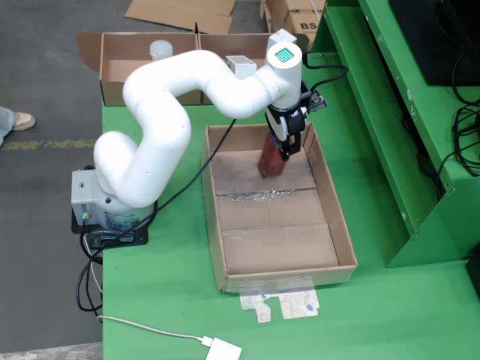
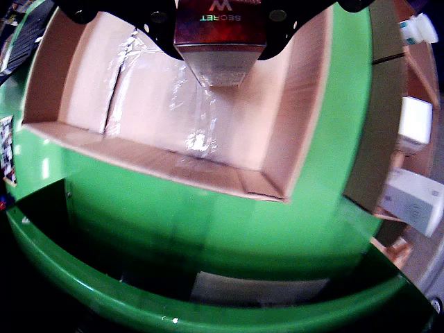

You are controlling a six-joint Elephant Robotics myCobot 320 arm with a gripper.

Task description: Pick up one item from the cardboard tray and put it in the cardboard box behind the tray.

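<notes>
White arm (image 1: 172, 112) bends over the green bench (image 1: 165, 292), base (image 1: 105, 214) at 9 o'clock of the tray (image 1: 341, 232) in the fixed view. Claw (image 1: 287, 150) hangs over the tray's far end, about 12 o'clock inside it, pinching a dark red carton (image 1: 271, 159) from both sides. Carton stands roughly upright, its lower end at or just above the tray floor; cannot tell if it touches. The rest of the tray floor shows only bare cardboard and a shiny tape seam (image 1: 262, 196) across the middle. Box (image 1: 112, 71) sits at 11 o'clock of the tray, at the bench's back edge, flaps open, with a white bottle (image 1: 160, 49) and a white pack (image 1: 240, 64) inside. Paper scraps (image 1: 283, 306) lie on the bench at 6 o'clock of the tray, just beside its near wall. White plug (image 1: 223, 350) and cable lie at 7 o'clock near the bench edge. Wrist view: carton (image 2: 220, 41) fills the top centre, clamped between black fingers (image 2: 156, 28), label reading SECRET upside down, pale lower part pointing at the tray floor. Tray wall (image 2: 166, 163) runs below it, green bench beyond. White packs (image 2: 415, 125) in the box (image 2: 371, 104) show at 3 o'clock.
</notes>
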